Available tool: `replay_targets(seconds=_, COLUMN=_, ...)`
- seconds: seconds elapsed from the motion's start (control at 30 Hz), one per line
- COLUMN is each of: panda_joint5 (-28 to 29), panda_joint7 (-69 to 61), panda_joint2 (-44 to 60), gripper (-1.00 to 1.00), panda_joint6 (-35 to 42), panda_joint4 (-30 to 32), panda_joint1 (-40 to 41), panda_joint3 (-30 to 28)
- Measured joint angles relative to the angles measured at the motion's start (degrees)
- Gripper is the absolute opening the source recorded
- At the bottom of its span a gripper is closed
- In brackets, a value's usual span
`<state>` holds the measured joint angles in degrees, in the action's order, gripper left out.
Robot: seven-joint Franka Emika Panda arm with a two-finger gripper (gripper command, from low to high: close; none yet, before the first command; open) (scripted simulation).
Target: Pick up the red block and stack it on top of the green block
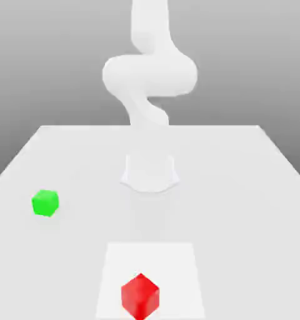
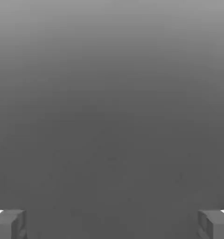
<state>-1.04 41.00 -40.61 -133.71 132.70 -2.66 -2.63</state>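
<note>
Plainly, the two grey fingertips (image 2: 9, 224) are seen at opposite edges of the hand view, so the gripper (image 2: 112, 225) is spread wide with nothing held between its jaws; only a smooth, unmarked grey surface is seen between and beyond them. No brand, label or writing can be read on the fingers, on either cube, on the arm or on the table. Neither block is found between the fingertips in the hand view, and how near the fingers stand to either block cannot be told from the pictures. In the exterior view the white arm (image 1: 149, 78) is seen rising in a bend from its round base at the far middle of the pale table (image 1: 252, 187), and both cubes are shown resting on the table, apart from the arm. The red block (image 1: 140, 296) is seen nearest the camera, close to the lower edge of the exterior view and a little to the exterior view's left of centre; it lies on a lighter square patch (image 1: 177, 262) of the tabletop and is turned so that one corner faces the camera. It is a small, plain, bright red cube with matte faces, its top face lighter than its sides. The green block (image 1: 45, 203) is seen well apart from it, farther back and toward the exterior view's left, a plain bright green cube of about the same size, standing flat on the table.
</note>
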Motion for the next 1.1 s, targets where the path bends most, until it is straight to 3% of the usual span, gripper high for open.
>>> replay_targets(seconds=0.47, panda_joint5=-8.17, panda_joint7=-29.0, panda_joint2=29.62, gripper=0.0, panda_joint6=-10.55, panda_joint4=5.09, panda_joint1=-10.11, panda_joint3=-10.33)
replay_targets(seconds=0.67, panda_joint5=-9.48, panda_joint7=-39.74, panda_joint2=41.82, gripper=0.0, panda_joint6=-15.2, panda_joint4=7.31, panda_joint1=-10.67, panda_joint3=-10.79)
replay_targets(seconds=0.83, panda_joint5=-6.53, panda_joint7=-45.63, panda_joint2=51.21, gripper=0.0, panda_joint6=-19.52, panda_joint4=9.22, panda_joint1=-10.19, panda_joint3=-11.21)
replay_targets(seconds=1.0, panda_joint5=-10.09, panda_joint7=-49.72, panda_joint2=61.41, gripper=0.0, panda_joint6=-27.34, panda_joint4=8.08, panda_joint1=-7.34, panda_joint3=-7.64)
replay_targets(seconds=1.03, panda_joint5=-10.71, panda_joint7=-50.2, panda_joint2=62.67, gripper=-1.0, panda_joint6=-28.35, panda_joint4=7.88, panda_joint1=-6.87, panda_joint3=-7.04)
replay_targets(seconds=1.1, panda_joint5=-10.71, panda_joint7=-50.19, panda_joint2=62.67, gripper=-1.0, panda_joint6=-28.33, panda_joint4=7.88, panda_joint1=-6.86, panda_joint3=-7.04)
